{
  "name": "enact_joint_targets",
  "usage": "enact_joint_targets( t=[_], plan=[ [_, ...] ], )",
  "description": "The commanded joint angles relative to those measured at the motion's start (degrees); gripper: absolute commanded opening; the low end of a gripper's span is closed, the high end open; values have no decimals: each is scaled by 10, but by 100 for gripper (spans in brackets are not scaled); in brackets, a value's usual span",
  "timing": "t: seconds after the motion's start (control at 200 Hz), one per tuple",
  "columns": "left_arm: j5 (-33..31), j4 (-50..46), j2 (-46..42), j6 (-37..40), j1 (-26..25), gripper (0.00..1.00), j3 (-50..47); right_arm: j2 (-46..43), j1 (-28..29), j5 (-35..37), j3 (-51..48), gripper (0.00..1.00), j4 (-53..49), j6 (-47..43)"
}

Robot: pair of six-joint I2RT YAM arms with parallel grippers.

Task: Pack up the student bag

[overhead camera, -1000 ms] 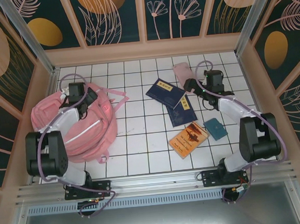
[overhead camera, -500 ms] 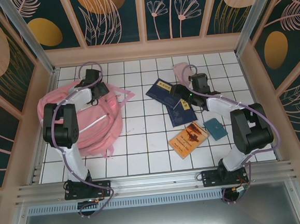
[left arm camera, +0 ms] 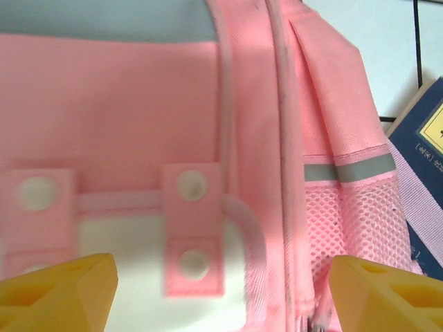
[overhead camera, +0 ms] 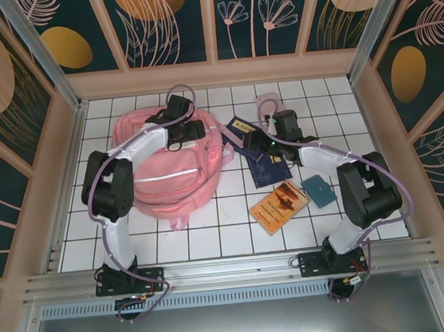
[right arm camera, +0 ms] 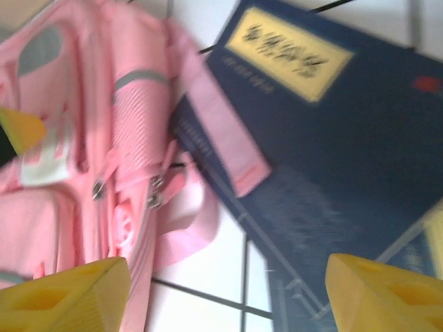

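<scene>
Bag flat on the table, both grippers over it or beside it.

We note the bag [overhead camera: 169, 174] lying left of centre on the tiled table [overhead camera: 212, 232], front pocket up, with its right edge against the blue book [right arm camera: 325, 131]. One pink strap [right arm camera: 221, 135] lies across that book's corner. Left gripper [left arm camera: 221, 290] sits over the bag's top end, fingers wide apart; they pinch no fabric. Right gripper [right arm camera: 225, 294] hangs over the book and strap, fingers apart, nothing between them.
</scene>
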Motion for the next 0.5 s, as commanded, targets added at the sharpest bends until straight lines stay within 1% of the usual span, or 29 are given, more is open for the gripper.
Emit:
enact_joint_targets(
  t=[0.0,0.07,0.15,0.225,0.31,0.385,0.495],
  plan=[
    [-30,-57,-80,3,5,80,-28,36,23,-44,48,71,-10,-55],
    [-44,-64,-102,-1,-17,79,-56,66,26,-55,72,70,-17,-49],
    [-63,-87,-108,-12,-48,76,-72,91,26,-69,91,68,-12,-29],
    [-93,-107,-99,-23,-79,70,-75,99,25,-69,91,68,7,-3],
    [-112,-123,-76,-29,-108,62,-61,100,23,-60,81,68,24,23],
    [-129,-139,-45,-35,-123,53,-34,99,16,-58,70,68,33,43],
    [-170,-185,-6,-59,-134,48,1,91,2,-59,50,67,41,59]
  ],
)
